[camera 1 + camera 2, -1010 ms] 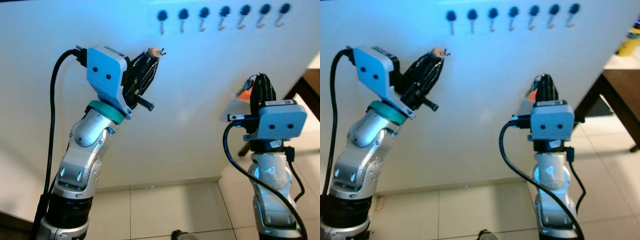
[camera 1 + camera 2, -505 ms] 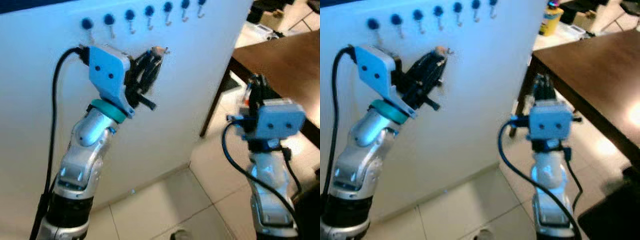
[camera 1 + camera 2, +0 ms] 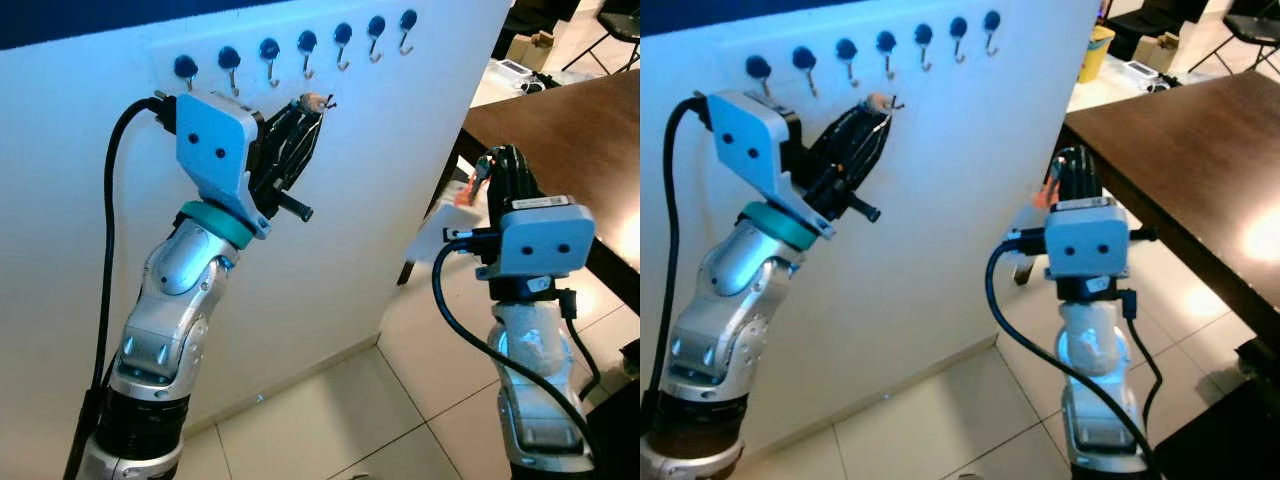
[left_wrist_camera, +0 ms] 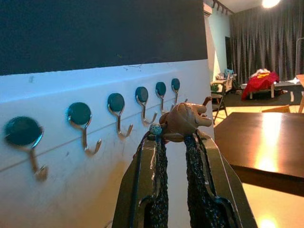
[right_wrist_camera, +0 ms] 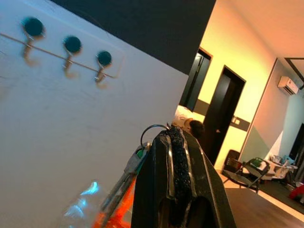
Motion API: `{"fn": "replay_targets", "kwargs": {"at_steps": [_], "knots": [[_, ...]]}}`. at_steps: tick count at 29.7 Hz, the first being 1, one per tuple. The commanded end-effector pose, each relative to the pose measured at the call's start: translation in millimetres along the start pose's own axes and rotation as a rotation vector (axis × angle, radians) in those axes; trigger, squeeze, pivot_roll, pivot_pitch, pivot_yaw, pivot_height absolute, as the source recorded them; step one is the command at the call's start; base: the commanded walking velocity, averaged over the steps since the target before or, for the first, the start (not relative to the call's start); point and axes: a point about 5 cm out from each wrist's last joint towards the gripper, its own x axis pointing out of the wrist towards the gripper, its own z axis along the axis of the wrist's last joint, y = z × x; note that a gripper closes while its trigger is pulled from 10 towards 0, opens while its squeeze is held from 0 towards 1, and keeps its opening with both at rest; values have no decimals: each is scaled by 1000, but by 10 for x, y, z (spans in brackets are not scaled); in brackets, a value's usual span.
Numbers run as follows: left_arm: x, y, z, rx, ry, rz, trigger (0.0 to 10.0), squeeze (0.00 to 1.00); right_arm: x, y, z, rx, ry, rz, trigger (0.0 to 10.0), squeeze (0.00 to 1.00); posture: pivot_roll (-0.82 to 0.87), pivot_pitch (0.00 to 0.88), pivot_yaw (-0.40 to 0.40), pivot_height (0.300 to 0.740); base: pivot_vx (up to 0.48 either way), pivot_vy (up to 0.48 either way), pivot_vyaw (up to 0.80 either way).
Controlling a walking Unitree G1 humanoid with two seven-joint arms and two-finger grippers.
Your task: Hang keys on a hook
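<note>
Left gripper (image 3: 312, 104), item one: raised close to the white panel (image 3: 380, 190), just below the row of hooks (image 3: 305, 45), its fingers pressed together on a small brown keychain charm (image 4: 185, 119) with a blue bead beside it; the tips sat under the middle hooks without touching any. Row of hooks, item two: seven metal hooks on dark round mounts, all bare. Right gripper (image 3: 1072, 172), item three: held upright and lower, well apart from the hooks, near the panel's edge and beside the dark wooden table (image 3: 1180, 150); fingers pinching a set of keys (image 5: 124, 183) on a metal ring (image 5: 151, 132) with an orange tag hanging below. Hazards, as judged: the ring opening was small and the hook ends short, so a slightly off approach could knock the ring against the mount and miss; releasing before the ring seated would drop the keys to the tiled floor (image 3: 330, 430); the hanging tag could swing and snag a neighbouring hook.
</note>
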Motion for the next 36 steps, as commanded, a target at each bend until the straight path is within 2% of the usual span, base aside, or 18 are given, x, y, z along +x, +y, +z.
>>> {"fn": "replay_targets", "kwargs": {"at_steps": [1,12,23,28,30,36], "knots": [[-13,9,52,8,-14,0,10000,0,-2,36,6,2,-5,21,10000,0,-79,0,99,740,341,0,0],[-55,73,158,-5,-60,-8,10000,0,16,54,-11,1,-6,47,10000,0,-62,0,79,740,58,0,0],[-89,49,170,5,-60,-18,10000,0,7,79,-29,5,0,63,10000,0,-56,0,77,740,0,0,0],[-88,59,214,60,-81,-16,10000,0,12,85,-32,5,0,70,10000,0,-56,0,73,740,0,0,0],[-76,89,214,96,-78,17,10000,0,16,89,-33,6,-1,73,10000,0,-56,0,73,740,0,0,0],[-72,102,210,104,-75,32,10000,0,17,90,-33,7,-1,73,10000,0,-56,0,73,740,0,0,0]]}}
